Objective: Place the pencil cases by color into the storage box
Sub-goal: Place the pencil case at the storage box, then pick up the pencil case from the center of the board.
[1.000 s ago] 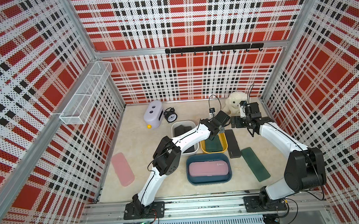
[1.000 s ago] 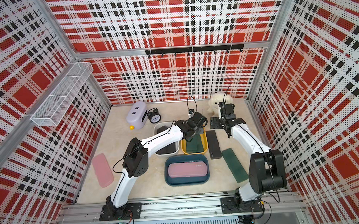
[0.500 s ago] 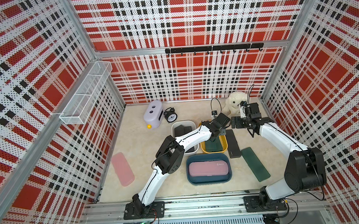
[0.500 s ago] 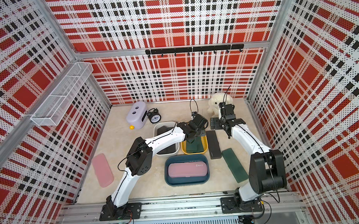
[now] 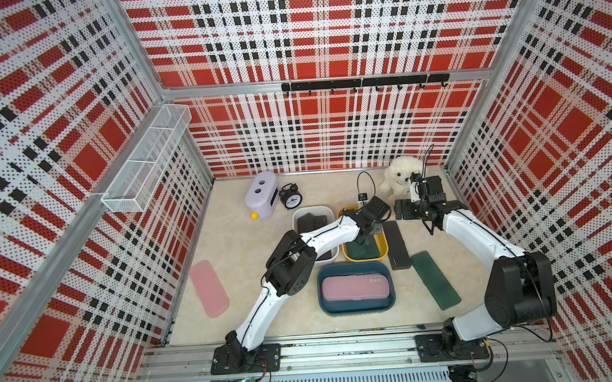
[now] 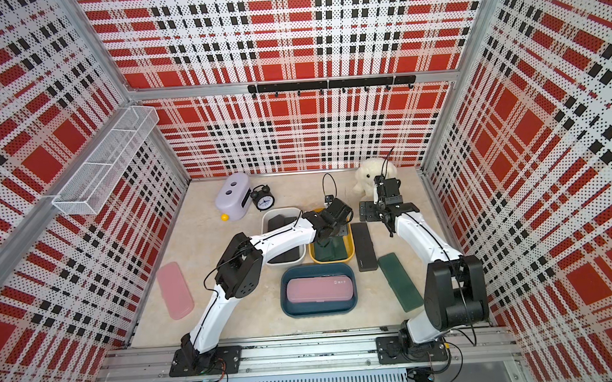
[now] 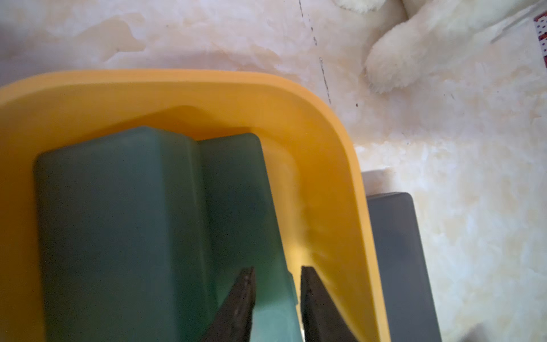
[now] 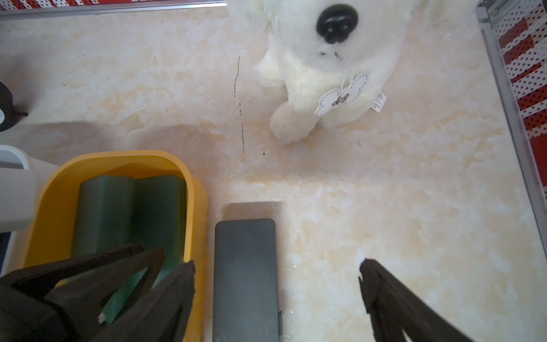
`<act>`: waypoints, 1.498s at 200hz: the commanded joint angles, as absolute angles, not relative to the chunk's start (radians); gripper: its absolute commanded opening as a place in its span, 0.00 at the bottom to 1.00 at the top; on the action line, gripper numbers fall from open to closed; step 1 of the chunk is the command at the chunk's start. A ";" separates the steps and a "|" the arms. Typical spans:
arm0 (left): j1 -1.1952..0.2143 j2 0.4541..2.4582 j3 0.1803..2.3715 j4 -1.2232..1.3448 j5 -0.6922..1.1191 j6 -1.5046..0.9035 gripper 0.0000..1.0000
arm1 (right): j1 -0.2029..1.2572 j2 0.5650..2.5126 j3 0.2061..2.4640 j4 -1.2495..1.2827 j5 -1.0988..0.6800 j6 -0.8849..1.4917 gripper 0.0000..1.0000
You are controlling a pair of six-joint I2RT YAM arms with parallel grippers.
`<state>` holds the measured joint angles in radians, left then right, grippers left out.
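Note:
My left gripper (image 7: 276, 269) reaches down into the yellow bin (image 7: 177, 86) and is shut on the long edge of a dark green pencil case (image 7: 236, 192). That case lies beside a second green case (image 7: 118, 207). In both top views the left gripper (image 5: 366, 237) hangs over that bin (image 6: 331, 261). My right gripper (image 8: 277, 263) stands open above a black case (image 8: 245, 266) that lies on the table just outside the bin. A green case (image 5: 435, 280) and a pink case (image 5: 209, 293) lie loose on the table. Another pink case (image 5: 354, 287) fills the blue bin (image 5: 353, 267). Black cases (image 5: 311, 221) sit in the white bin (image 5: 312, 209).
At the back stand a lilac box (image 5: 261, 194), a black alarm clock (image 5: 291, 197), a small yellow ball (image 5: 253, 216) and a white plush dog (image 5: 399, 176), which sits close behind my right gripper (image 5: 402, 210). A wire basket (image 5: 145, 164) hangs on the left wall.
The left arm has shifted slightly to the right over the yellow bin, still gripping the green case. The right arm has stayed where it was.

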<state>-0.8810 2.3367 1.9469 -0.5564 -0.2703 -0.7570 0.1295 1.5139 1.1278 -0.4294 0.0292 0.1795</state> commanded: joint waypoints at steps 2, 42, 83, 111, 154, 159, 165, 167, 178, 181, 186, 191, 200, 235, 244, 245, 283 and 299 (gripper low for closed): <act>-0.877 2.321 1.940 -0.548 -0.291 -0.756 0.32 | 0.120 1.496 1.121 -0.432 0.032 0.183 0.93; -0.889 2.286 1.957 -0.549 -0.328 -0.735 0.36 | 0.116 1.490 1.136 -0.461 0.058 0.164 0.93; -0.907 2.208 1.978 -0.548 -0.402 -0.671 0.49 | 0.075 1.490 1.201 -0.569 0.093 0.045 0.95; -0.910 2.143 1.959 -0.538 -0.449 -0.622 0.58 | 0.020 1.486 1.244 -0.646 0.093 -0.043 0.96; -0.891 2.016 1.808 -0.419 -0.447 -0.582 0.68 | -0.019 1.440 1.241 -0.747 0.060 -0.182 0.97; -0.886 1.999 1.780 -0.396 -0.437 -0.578 0.68 | -0.021 1.436 1.239 -0.766 0.058 -0.200 0.97; -0.882 1.980 1.749 -0.370 -0.429 -0.575 0.69 | -0.021 1.434 1.237 -0.792 0.060 -0.223 0.98; -0.881 1.976 1.741 -0.361 -0.425 -0.575 0.69 | -0.021 1.432 1.236 -0.802 0.061 -0.231 0.98; -0.871 1.942 1.686 -0.321 -0.411 -0.570 0.70 | -0.021 1.428 1.231 -0.861 0.070 -0.275 0.98; -0.869 1.932 1.678 -0.310 -0.407 -0.569 0.71 | -0.020 1.427 1.227 -0.878 0.071 -0.288 0.98; -0.864 1.918 1.652 -0.293 -0.400 -0.567 0.71 | -0.021 1.424 1.221 -0.904 0.079 -0.307 0.98; -0.860 1.902 1.630 -0.276 -0.393 -0.563 0.72 | -0.021 1.420 1.213 -0.929 0.085 -0.322 0.98; -0.851 1.880 1.593 -0.244 -0.376 -0.558 0.73 | -0.021 1.415 1.202 -0.973 0.094 -0.338 0.99; -0.808 1.817 1.497 -0.172 -0.317 -0.551 0.76 | -0.021 1.416 1.163 -1.089 0.083 -0.352 1.00; -0.801 1.805 1.481 -0.164 -0.309 -0.548 0.77 | -0.021 1.417 1.140 -1.104 0.083 -0.354 1.00; -0.801 1.805 1.480 -0.163 -0.309 -0.548 0.77 | -0.020 1.417 1.135 -1.106 0.083 -0.354 1.00; -0.791 1.779 1.456 -0.154 -0.292 -0.535 0.81 | -0.020 1.416 1.036 -1.090 0.057 -0.396 1.00; -0.792 1.778 1.451 -0.150 -0.287 -0.532 0.81 | -0.020 1.434 1.013 -1.073 0.050 -0.405 1.00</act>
<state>-0.7906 1.8187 1.4685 -0.1921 -0.3126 -0.5526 -0.0181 1.4345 1.0370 -1.0698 0.0719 -0.3717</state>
